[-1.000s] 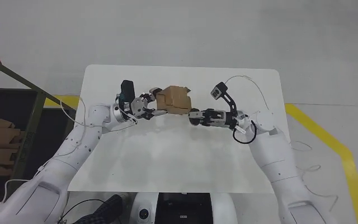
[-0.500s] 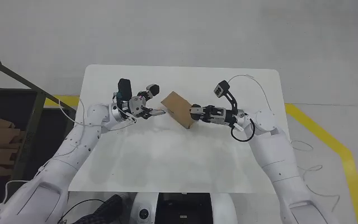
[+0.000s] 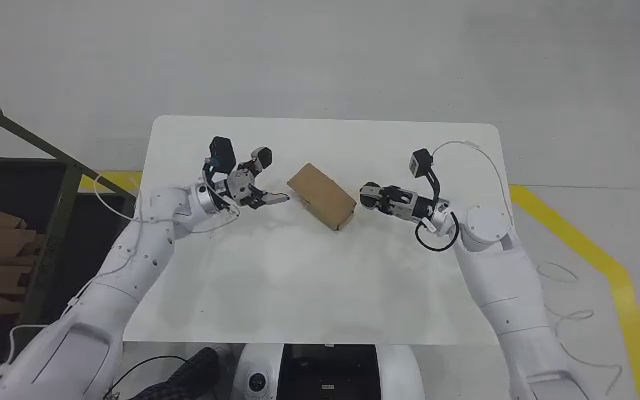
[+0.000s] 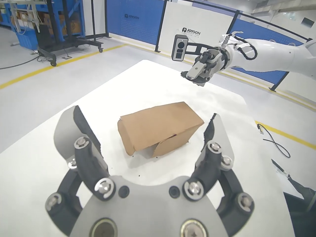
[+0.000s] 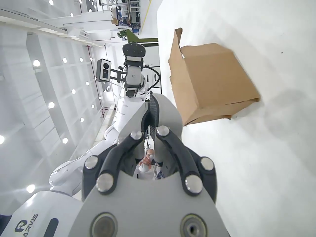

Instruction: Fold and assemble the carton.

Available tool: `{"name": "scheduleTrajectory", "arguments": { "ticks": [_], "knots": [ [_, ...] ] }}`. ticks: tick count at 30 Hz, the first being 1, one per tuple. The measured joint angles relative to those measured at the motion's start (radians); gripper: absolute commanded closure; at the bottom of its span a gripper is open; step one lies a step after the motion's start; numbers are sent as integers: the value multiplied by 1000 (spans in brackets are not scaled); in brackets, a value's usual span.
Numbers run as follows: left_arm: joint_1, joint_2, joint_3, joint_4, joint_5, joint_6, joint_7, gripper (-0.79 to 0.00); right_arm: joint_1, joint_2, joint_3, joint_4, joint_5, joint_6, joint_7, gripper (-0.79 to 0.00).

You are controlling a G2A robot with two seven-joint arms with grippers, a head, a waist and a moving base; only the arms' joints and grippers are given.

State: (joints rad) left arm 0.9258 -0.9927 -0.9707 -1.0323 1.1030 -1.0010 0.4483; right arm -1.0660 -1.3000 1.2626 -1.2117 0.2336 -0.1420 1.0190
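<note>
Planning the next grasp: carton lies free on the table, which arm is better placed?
Left, probably. The left gripper is open and aimed at the carton, a loose flap facing it. The right gripper is shut, at the other end.

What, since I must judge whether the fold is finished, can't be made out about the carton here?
Underside of the brown cardboard carton: every view, it lies against the white table.
Its inside: left wrist view, just a dark slit beside the loose end flap, too shadowed.
Whether its end flaps are tucked: top view, too small to tell.
Its far end: left wrist view, hidden behind the carton's own body.
</note>
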Motion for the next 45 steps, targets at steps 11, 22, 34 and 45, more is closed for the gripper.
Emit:
{"name": "scheduleTrajectory", "arguments": {
  "ticks": [11, 22, 34, 45],
  "knots": [
    [-88, -46, 151, 95, -721, -11, -643, -785, 29, 0, -21, 63, 55, -32, 23, 0],
    [-163, -55, 175, 159, -1276, 81, -1072, -785, 49, 1, -39, 109, 105, -68, 45, 0],
    [-175, -97, 226, 202, -1253, 150, -1108, -785, 59, 2, -61, 122, 127, -84, 44, 0],
    [-197, -133, 244, 254, -1284, 152, -1126, -252, 61, 5, -70, 135, 146, -96, 44, 0]
  ]
}}
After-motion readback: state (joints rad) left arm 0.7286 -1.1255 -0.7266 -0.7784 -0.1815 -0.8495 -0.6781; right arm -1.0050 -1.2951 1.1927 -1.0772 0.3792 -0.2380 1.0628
